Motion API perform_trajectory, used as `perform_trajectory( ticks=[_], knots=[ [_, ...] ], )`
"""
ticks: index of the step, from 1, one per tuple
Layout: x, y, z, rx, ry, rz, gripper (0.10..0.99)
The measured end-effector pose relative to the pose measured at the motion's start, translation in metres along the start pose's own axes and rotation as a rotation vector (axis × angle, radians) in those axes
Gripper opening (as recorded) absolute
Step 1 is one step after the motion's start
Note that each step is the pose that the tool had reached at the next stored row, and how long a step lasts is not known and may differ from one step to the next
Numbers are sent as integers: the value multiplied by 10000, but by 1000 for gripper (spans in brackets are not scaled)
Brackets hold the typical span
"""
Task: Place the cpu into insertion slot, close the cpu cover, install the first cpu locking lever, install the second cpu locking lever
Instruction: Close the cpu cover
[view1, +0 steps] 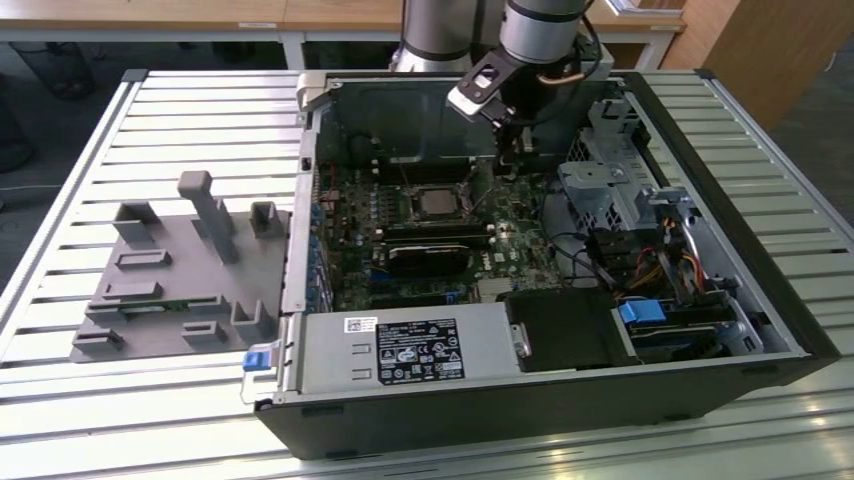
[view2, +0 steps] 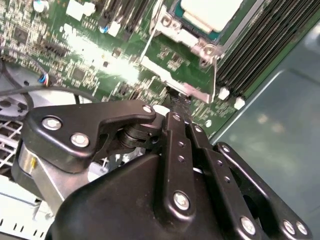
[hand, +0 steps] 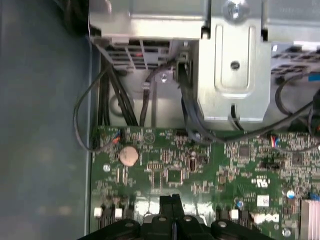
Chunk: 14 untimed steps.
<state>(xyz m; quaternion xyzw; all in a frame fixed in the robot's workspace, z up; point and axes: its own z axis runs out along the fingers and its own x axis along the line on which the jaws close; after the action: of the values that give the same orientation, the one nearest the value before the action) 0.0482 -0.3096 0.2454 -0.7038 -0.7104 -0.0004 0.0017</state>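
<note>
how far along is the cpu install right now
Done: the cpu sits in the insertion slot, but the cpu cover is still open beside it. In hand: nothing; the gripper is shut and empty, low over the green board beside the slot. Left: closing the cpu cover, and the locking levers; whether either is latched cannot be told.

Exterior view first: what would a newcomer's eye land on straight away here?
The open black computer case on the slatted table grabs attention, with the gripper reaching down into it, fingers together close above the green motherboard. The silver-topped cpu sits near the board's middle, toward the exterior view's left of the gripper. A grey moulded holder lies on the table at the exterior view's left.
</note>
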Motion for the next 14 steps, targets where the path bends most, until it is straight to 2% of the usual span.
perform_trajectory(
  ticks=[14],
  knots=[
    [-19, -213, 6, 0, 1, -70, 106]
  ],
)
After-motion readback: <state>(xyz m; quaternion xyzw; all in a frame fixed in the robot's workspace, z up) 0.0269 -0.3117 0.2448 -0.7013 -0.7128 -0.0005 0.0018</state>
